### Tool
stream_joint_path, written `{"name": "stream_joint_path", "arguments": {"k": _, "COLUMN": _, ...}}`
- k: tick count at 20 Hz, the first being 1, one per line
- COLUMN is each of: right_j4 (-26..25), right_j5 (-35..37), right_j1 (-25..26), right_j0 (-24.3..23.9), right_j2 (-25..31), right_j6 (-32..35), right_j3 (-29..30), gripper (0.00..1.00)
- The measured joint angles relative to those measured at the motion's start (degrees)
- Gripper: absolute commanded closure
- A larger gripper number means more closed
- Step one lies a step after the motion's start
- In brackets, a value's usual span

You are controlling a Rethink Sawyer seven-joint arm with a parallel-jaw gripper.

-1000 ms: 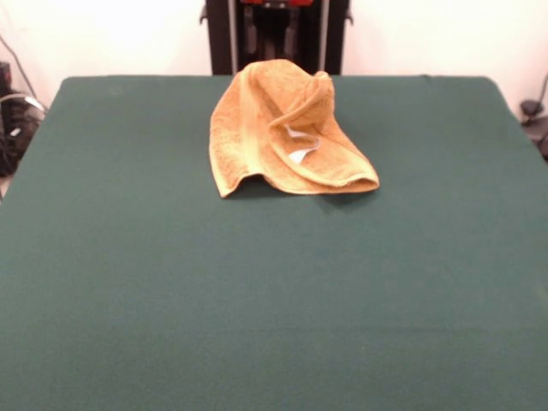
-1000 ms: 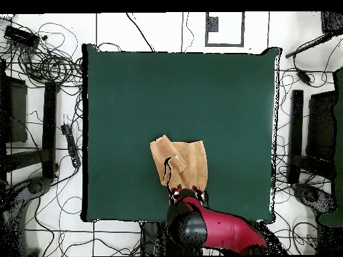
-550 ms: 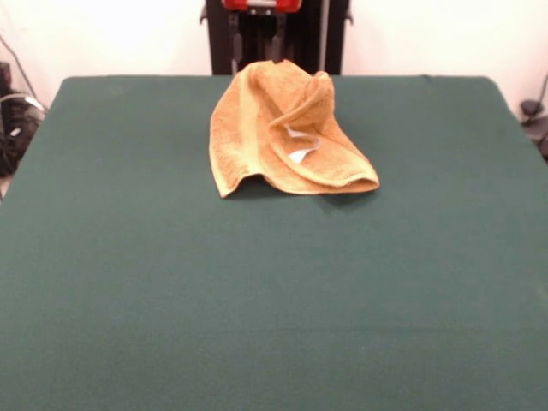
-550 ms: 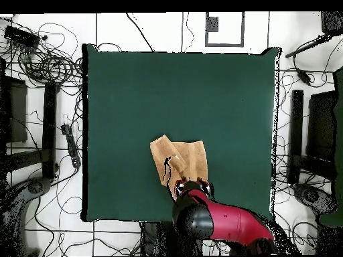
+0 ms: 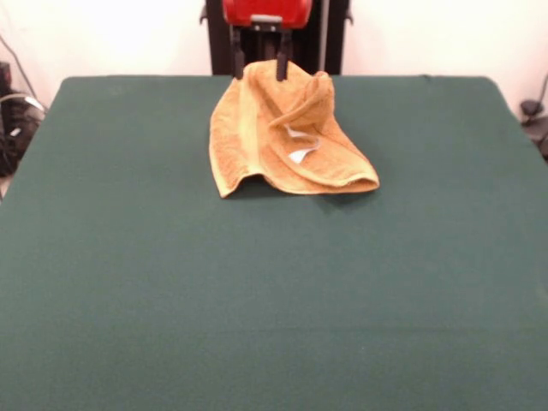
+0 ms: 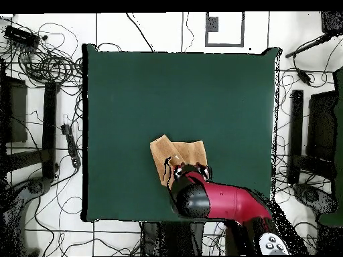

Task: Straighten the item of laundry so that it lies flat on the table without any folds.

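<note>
In the front view, a small golden-orange terry towel (image 5: 278, 133) is seen lying crumpled on the large rectangular worktop with a dark green felt-like top (image 5: 274, 291), well toward the far side and a little left of the middle. The towel is folded over itself, its upper layers being raised into a hump at the far end, while a woven band runs down its left side to the near edge. A small white tag (image 5: 300, 153) is exposed in the hollow between the folds. The red-bodied pincer (image 5: 258, 72) is held at the towel's far top edge; its two dark fingers (image 5: 237, 67) are spread apart, with the towel's raised ridge seen at their tips. Whether the fingertips are touching the cloth cannot be told.

In the overhead view, the towel (image 6: 164, 154) is found on the worktop (image 6: 181, 94) near the bottom edge, slightly left of centre, and its right lower part is covered by the red and black arm (image 6: 214, 204), which reaches in from the bottom. The pincer (image 6: 190, 171) is placed above the towel there. Cables (image 6: 40, 60) are scattered on the floor around the worktop.
</note>
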Motion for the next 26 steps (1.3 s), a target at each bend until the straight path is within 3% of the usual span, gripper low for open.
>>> {"name": "stream_joint_path", "arguments": {"k": 10, "right_j4": 0.0, "right_j5": 0.85, "right_j1": 5.0, "right_j0": 2.05, "right_j2": 0.04, "right_j6": 0.0, "right_j3": -5.12, "gripper": 0.0}}
{"name": "stream_joint_path", "arguments": {"k": 26, "right_j4": 0.01, "right_j5": 0.42, "right_j1": 10.32, "right_j0": 0.93, "right_j2": 0.04, "right_j6": 0.0, "right_j3": -5.41, "gripper": 0.0}}
